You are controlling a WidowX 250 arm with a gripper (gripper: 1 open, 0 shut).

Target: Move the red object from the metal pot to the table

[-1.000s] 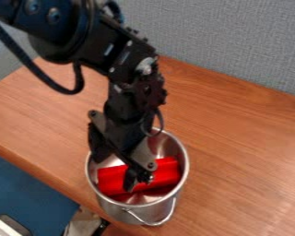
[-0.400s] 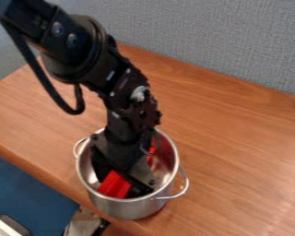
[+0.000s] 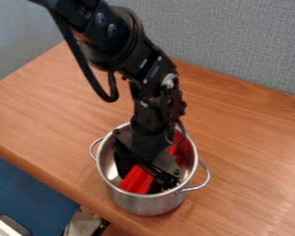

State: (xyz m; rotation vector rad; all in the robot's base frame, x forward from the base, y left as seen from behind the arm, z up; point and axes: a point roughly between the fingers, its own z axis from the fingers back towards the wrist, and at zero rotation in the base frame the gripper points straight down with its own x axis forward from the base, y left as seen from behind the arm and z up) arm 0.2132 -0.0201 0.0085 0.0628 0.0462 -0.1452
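Note:
The metal pot (image 3: 128,197) stands near the front edge of the table (image 3: 58,101). The red object (image 3: 141,181) lies tilted inside it, and another bit of red shows at the pot's far right rim. My gripper (image 3: 151,167) reaches straight down into the pot, its black fingers on either side of the red object. The arm's body hides the fingertips, so I cannot make out whether the fingers are pressing on the block.
The table's front edge runs just below the pot, with blue floor (image 3: 21,198) beyond it. A pale object (image 3: 82,225) lies low at the bottom edge. Bare wood stretches left and to the back right. A black cable (image 3: 95,78) loops off the arm.
The arm has swung to the right and sunk deeper into the pot. The pot has shifted on the table, and the red object now lies more steeply tilted.

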